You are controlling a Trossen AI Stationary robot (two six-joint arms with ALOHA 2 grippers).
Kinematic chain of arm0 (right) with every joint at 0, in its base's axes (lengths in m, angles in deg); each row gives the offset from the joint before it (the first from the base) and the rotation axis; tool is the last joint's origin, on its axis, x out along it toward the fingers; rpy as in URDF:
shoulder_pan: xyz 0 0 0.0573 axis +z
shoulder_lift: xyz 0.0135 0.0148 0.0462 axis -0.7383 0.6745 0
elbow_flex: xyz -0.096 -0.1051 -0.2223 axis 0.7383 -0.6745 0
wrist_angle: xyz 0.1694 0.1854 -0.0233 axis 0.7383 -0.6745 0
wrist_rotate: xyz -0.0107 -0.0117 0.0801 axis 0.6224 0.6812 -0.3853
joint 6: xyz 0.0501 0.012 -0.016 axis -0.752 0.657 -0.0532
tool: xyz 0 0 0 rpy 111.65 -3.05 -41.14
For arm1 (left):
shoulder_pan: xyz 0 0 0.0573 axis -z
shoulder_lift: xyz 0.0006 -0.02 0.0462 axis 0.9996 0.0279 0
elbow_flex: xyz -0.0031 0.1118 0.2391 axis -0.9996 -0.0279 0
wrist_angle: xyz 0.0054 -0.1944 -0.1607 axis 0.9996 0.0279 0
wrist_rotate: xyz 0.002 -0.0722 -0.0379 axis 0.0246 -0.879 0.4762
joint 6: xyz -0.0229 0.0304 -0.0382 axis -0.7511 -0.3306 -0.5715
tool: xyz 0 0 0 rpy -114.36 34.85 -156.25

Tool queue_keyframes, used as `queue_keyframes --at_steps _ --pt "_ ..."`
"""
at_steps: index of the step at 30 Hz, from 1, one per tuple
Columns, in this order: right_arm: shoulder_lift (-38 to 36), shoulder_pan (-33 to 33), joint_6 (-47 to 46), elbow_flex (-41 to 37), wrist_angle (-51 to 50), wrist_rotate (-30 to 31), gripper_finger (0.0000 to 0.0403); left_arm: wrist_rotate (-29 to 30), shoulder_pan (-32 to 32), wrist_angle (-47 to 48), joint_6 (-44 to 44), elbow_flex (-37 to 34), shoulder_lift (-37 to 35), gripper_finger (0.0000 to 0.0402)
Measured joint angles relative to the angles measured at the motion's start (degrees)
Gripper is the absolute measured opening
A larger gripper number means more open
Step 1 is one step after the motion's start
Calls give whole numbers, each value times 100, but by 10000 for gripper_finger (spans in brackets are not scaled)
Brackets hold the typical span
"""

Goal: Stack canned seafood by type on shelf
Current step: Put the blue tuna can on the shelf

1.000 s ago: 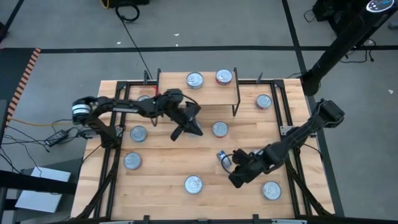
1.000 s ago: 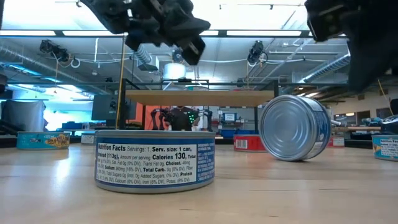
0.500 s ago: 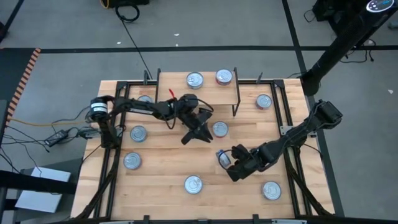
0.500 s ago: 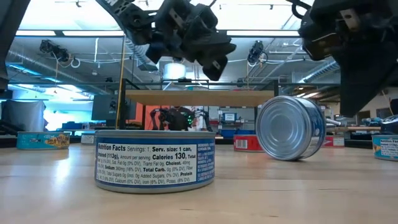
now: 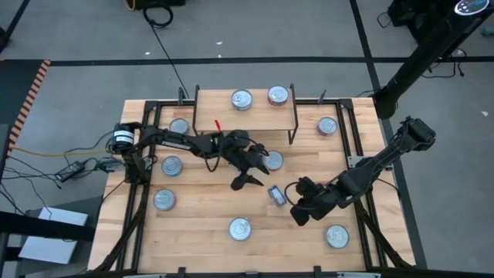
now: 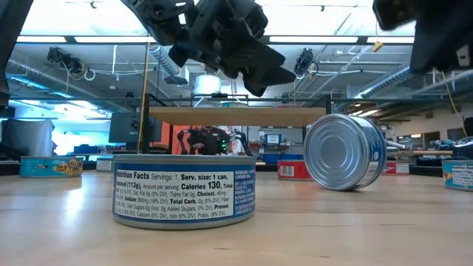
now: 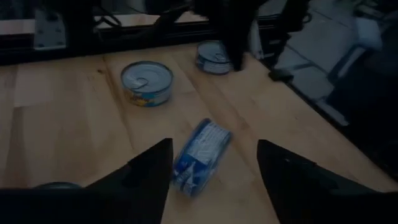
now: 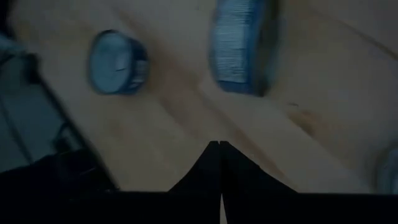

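A blue-labelled can (image 5: pixel 276 195) lies tipped on its side mid-table, also seen as the tipped can (image 6: pixel 346 151) and the tipped can (image 7: pixel 199 155). My left gripper (image 5: pixel 255 171) hovers open just behind it, its fingers (image 7: pixel 149 180) spread either side of the can in the left wrist view. My right gripper (image 5: pixel 299 210) is shut and empty, just right of the tipped can (image 8: pixel 239 43). The shelf (image 5: pixel 216 116) at the back holds a silver-topped can (image 5: pixel 241 98) and a red-rimmed can (image 5: pixel 278 96). Several upright cans stand about the table, one (image 5: pixel 272 160) beside the left gripper.
Upright cans stand at the left (image 5: pixel 171 165), front left (image 5: pixel 164 200), front centre (image 5: pixel 240 228), front right (image 5: pixel 336 236) and back right (image 5: pixel 327 125). Black rails (image 5: pixel 356 154) frame the tabletop. In the low view a blue can (image 6: pixel 183 188) sits closest.
My left gripper has swung right and forward toward the tipped can and gone from shut to open. The right gripper has drawn back a little to the right of that can.
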Motion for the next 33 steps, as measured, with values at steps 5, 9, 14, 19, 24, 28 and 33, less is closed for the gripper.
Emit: queue_keyframes --at_steps 5,9,14,19,24,28,33 --pt "249 -3 378 1 207 -40 6 113 98 -10 140 -2 160 254" --pt "685 -135 395 0 164 -85 6 102 154 -117 143 -4 359 254" --pt "1099 -311 410 -2 211 -181 6 96 181 -109 125 -4 443 254" --pt "1228 -486 302 -2 152 -110 6 220 182 -134 261 -2 441 254" --pt "1224 -709 281 -2 8 36 5 425 181 -142 273 -2 473 254" --pt "1224 -867 400 -2 -1 46 5 433 181 -184 285 -2 488 254" --pt "1222 -1018 541 -2 40 55 5 425 181 -246 276 -1 614 254"
